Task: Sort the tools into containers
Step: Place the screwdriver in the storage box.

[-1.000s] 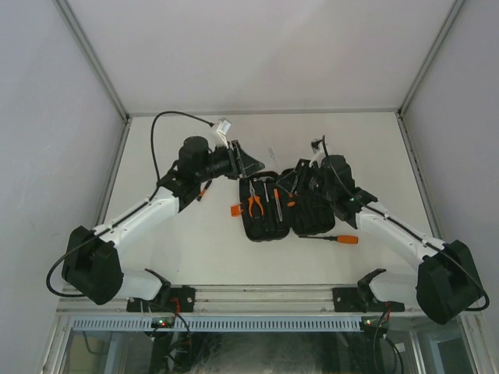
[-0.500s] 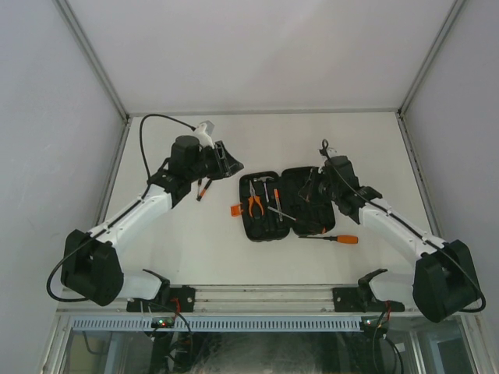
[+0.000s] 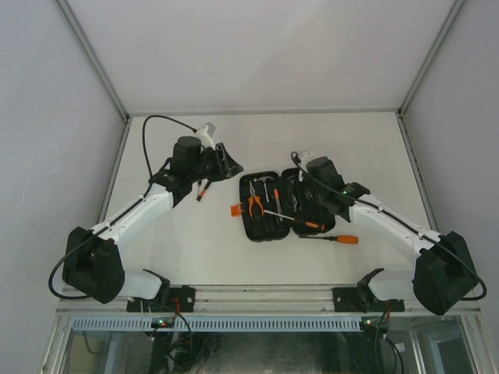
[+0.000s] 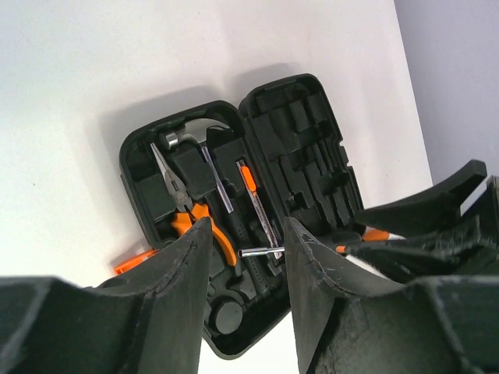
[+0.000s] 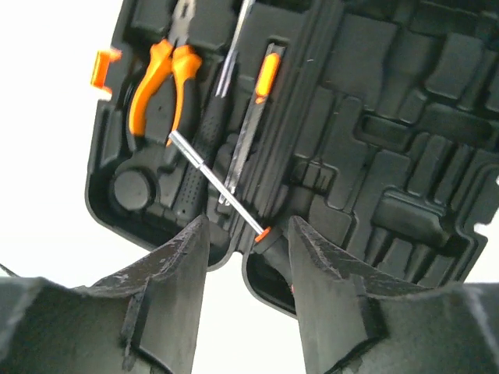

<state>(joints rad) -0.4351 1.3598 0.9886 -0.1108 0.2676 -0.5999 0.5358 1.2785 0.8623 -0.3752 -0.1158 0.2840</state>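
The tool case (image 3: pixel 261 232) lies open and flat mid-table: black, round-cornered, with an orange latch (image 5: pixel 101 68) on its 9 o'clock edge. Its left half holds the orange-handled pliers (image 5: pixel 156 86), the steel-headed hammer (image 4: pixel 175 140) at 12 o'clock, and a thin slotted screwdriver (image 5: pixel 261 93) bedded in its groove. The right half shows only bare moulded slots. A loose screwdriver (image 5: pixel 214 183) lies slantwise across both halves, its steel shaft toward 10 o'clock and its orange collar toward 4. My right gripper (image 5: pixel 248 222) hangs over that collar with its fingers spread, wider than the tool and pinching nothing. My left gripper (image 3: pixel 226 162), at the case's 10 o'clock, is also spread and empty. Another orange-handled screwdriver (image 3: pixel 335 238) lies on the table (image 3: pixel 195 249) at the case's 5 o'clock.
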